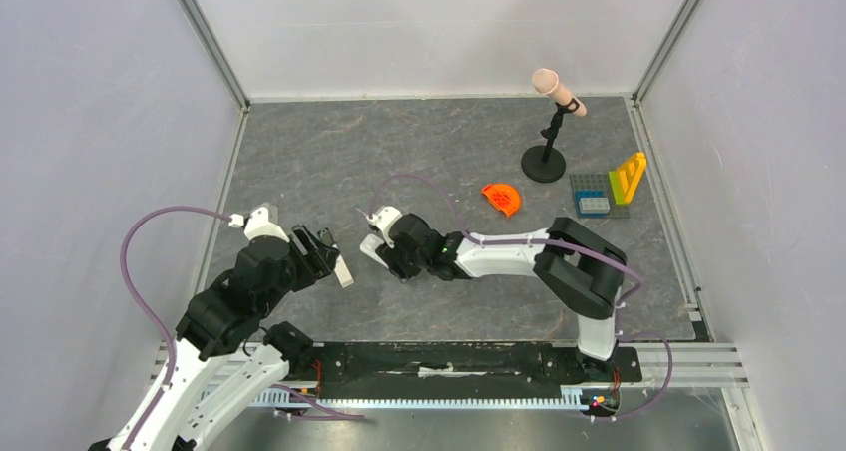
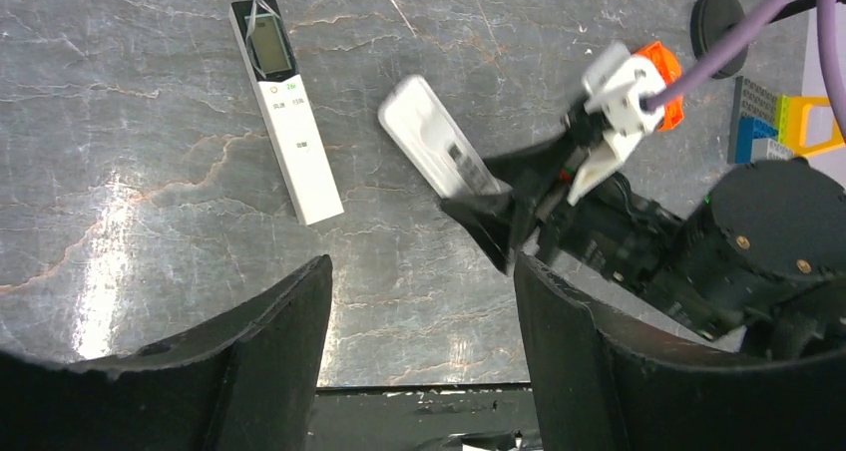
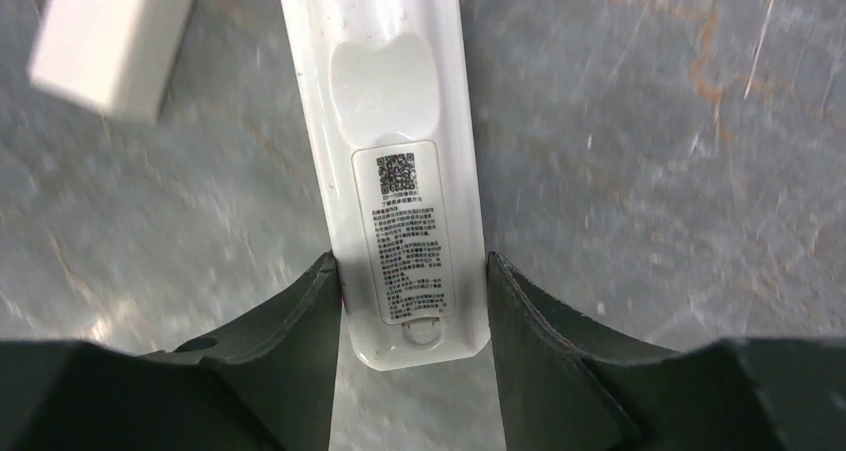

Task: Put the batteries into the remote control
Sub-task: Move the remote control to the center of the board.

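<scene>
Your right gripper is partly closed, its two dark fingers pressed against the long sides of the remote control, a long slim white plastic bar, gripping it at its near end. From the jaws the bar runs straight out toward 12 o'clock in the right wrist view. Its upturned face shows a shallow thumb dent and a printed label with a square code. You cannot tell from these views whether the bar rests on the grey marbled table or is lifted off it. At 10 o'clock from that grip, the end of a second white plastic bar with a dark display panel enters the view, apart from the remote. Your left gripper stands wide open with only bare table between its fingers. From its gap the held remote lies at 12 o'clock and the display bar at 11 o'clock, flat on the table with its screen up. In the top view the left gripper sits at 9 o'clock from the right one, near it, with the display bar between them. Farther out from the right gripper, an orange rounded plastic piece lies at 2 o'clock. Beyond it are a pink microphone on a black round-based stand and a grey studded plate carrying coloured blocks.
</scene>
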`<state>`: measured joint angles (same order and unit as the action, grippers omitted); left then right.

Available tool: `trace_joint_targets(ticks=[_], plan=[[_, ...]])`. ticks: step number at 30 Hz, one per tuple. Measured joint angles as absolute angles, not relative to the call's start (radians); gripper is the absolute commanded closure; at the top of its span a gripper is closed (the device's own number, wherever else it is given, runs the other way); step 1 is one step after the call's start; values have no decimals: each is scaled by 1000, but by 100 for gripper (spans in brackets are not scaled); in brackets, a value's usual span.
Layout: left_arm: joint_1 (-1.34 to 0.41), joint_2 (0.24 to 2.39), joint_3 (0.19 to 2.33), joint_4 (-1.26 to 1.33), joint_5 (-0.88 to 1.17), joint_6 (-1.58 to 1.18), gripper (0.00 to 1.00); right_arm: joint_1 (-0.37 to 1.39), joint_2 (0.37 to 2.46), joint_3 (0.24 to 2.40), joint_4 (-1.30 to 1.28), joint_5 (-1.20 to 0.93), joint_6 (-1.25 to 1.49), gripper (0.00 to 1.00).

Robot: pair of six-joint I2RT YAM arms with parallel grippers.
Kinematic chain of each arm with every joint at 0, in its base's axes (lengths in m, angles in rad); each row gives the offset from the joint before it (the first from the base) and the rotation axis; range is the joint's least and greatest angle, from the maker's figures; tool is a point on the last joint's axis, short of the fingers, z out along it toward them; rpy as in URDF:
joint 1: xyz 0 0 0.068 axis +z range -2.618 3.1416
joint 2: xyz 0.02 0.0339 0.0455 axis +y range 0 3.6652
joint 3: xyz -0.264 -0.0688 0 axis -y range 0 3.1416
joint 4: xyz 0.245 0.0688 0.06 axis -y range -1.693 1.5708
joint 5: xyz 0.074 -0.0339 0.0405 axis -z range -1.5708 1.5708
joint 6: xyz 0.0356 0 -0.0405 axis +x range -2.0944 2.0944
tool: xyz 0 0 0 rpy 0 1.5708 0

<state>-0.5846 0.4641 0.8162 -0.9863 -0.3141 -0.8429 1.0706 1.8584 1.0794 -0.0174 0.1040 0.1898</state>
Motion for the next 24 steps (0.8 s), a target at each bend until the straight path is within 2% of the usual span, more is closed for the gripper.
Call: trace_joint_targets(ticks=[5,10,17,24], plan=[[-585,449,840,-1020,-312,-843,24,1071,1967,1219,14,168,270,61],[-585,449,872,-1062,-314,-870,22,1071,2054,1327,14,208,300,45],[-585,420,922,-1181,-411,-1002,21,1071,2064,1332,0,216,327,32],[-585,371,955,-1181,-393,-976,21,1069,2024,1327,-35,216,340,15]])
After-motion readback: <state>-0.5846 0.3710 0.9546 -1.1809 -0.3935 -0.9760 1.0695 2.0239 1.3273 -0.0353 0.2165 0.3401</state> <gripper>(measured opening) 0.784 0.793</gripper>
